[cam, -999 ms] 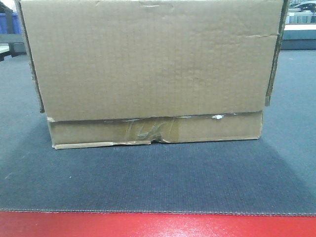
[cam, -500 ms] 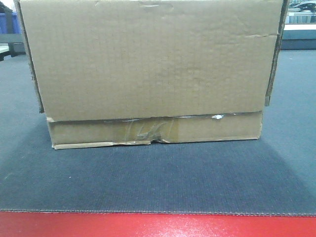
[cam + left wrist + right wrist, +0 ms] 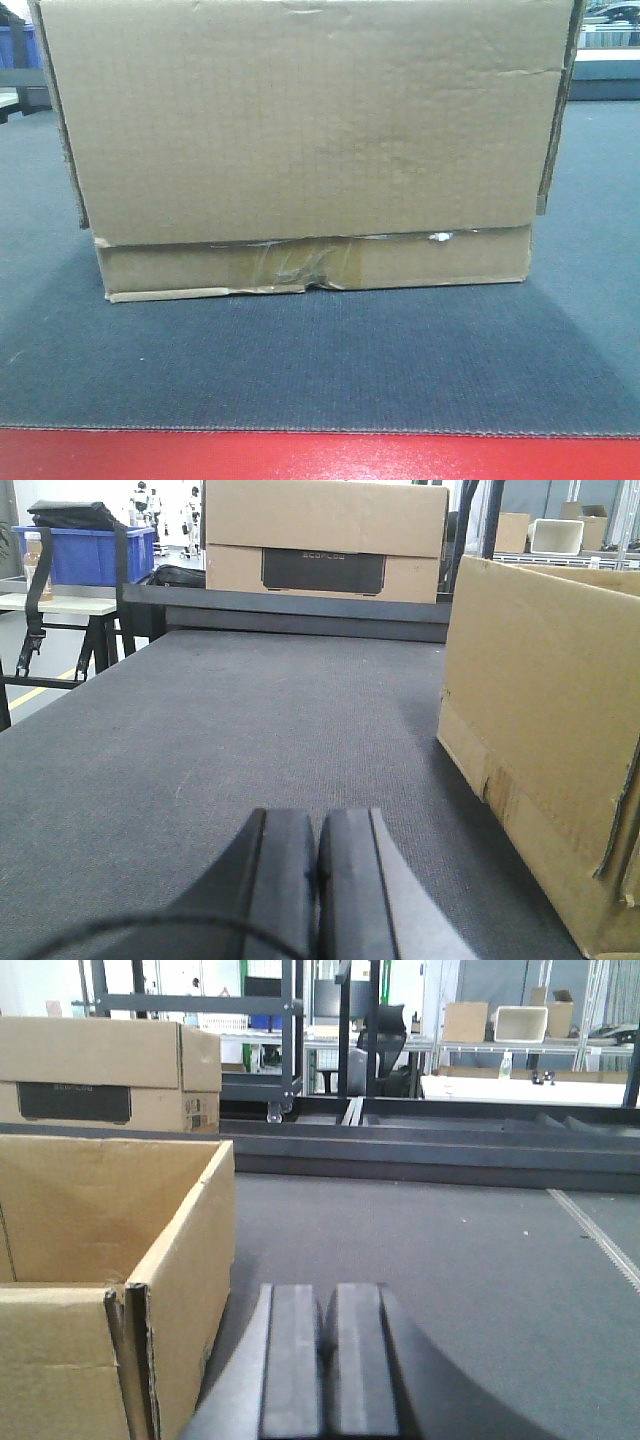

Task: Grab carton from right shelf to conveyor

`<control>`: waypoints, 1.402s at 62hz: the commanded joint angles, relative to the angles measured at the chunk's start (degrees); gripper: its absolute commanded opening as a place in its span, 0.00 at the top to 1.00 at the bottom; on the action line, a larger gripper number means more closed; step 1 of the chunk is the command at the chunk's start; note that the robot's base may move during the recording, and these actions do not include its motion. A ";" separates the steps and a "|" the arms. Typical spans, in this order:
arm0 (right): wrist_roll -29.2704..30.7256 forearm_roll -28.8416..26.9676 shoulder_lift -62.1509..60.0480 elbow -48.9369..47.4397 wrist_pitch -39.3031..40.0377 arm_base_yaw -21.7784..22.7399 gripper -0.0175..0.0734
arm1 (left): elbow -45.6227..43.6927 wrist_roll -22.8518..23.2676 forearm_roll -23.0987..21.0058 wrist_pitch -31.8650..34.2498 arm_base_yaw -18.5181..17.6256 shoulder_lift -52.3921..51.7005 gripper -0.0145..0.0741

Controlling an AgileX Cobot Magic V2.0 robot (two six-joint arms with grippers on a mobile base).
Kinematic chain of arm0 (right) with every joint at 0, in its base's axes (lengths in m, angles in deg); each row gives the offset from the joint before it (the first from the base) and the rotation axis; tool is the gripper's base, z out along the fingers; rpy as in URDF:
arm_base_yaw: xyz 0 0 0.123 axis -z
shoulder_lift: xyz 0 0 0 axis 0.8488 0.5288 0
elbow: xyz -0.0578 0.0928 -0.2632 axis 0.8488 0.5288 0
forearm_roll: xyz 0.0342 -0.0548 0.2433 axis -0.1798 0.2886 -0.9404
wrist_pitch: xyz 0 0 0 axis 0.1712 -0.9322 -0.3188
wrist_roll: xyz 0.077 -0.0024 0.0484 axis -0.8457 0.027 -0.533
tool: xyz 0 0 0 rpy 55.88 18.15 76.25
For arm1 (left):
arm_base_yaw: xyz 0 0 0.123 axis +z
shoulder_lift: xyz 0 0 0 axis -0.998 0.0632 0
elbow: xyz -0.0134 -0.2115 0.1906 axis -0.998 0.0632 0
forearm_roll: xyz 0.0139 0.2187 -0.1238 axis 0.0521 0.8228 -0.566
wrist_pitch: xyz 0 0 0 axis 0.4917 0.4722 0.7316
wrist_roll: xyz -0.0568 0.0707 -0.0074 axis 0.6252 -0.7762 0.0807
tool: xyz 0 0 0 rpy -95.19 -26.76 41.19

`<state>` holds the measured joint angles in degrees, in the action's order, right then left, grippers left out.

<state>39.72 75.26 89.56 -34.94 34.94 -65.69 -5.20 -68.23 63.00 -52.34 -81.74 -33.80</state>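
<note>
Black pads of the left gripper press together with no gap, gripping nothing, low over the conveyor with the carton just to its right. The right gripper is likewise closed on nothing, its pads touching, with the carton's open corner just to its left.

Seen from the front, the carton sits flat on the dark grey woven belt, set back from the red front edge. It is plain brown corrugated board, wide and rectangular, with a narrower lower band crossed by a wrinkled patch of clear tape. Its lower left edge is frayed and lifts slightly. The right wrist view shows its top open and its side flap torn at the corner.

Beyond the far rail stands another cardboard box with a dark label, and a blue bin rests on a table at left.

Compared with the front views half a second and a second ago, the carton has not shifted; its outline and the tape sit at the same place.
</note>
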 commanded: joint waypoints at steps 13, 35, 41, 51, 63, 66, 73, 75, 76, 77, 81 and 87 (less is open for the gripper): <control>8.03 -7.27 -1.75 5.97 1.05 7.54 0.88 | -0.09 -0.48 -0.04 1.10 0.13 -0.37 0.82; 8.16 -8.42 -14.34 24.00 7.44 10.79 0.88 | -0.09 -0.48 -0.04 1.10 0.13 -0.37 0.82; 8.16 -8.57 -14.34 24.84 9.49 10.79 0.88 | -0.09 -0.48 -0.04 1.20 0.13 -0.37 0.82; 8.16 -8.57 -14.34 24.84 9.97 10.79 0.88 | -0.09 -0.48 -0.04 1.20 0.13 -0.37 0.82; 8.16 -8.57 -14.34 24.84 9.97 10.79 0.88 | -0.09 -0.48 -0.04 1.20 0.13 -0.37 0.82; 8.16 -8.57 -14.34 24.84 9.97 10.79 0.88 | -0.09 -0.48 -0.04 1.20 0.13 -0.37 0.82; 8.16 -8.57 -14.34 24.84 9.97 10.79 0.88 | -0.09 -0.48 -0.04 1.20 0.13 -0.37 0.82; 8.16 -8.57 -14.34 24.84 9.97 10.79 0.88 | -0.09 -0.48 -0.04 1.20 0.13 -0.37 0.82; 8.16 -8.57 -14.34 24.84 9.97 10.79 0.88 | -0.09 -0.48 -0.04 1.20 0.13 -0.37 0.82; 8.16 -8.57 -14.34 24.84 9.97 10.79 0.88 | -0.09 -0.48 -0.04 1.20 0.13 -0.37 0.82; 8.16 -8.57 -14.34 24.84 9.97 10.79 0.88 | -0.09 -0.48 -0.04 1.20 0.13 -0.37 0.82; 8.16 -8.57 -14.34 24.84 9.97 10.79 0.88 | -0.09 -0.48 -0.04 1.20 0.13 -0.37 0.82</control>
<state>47.31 66.75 75.47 -10.07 43.47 -55.16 -5.20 -68.23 63.00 -52.34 -81.74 -33.85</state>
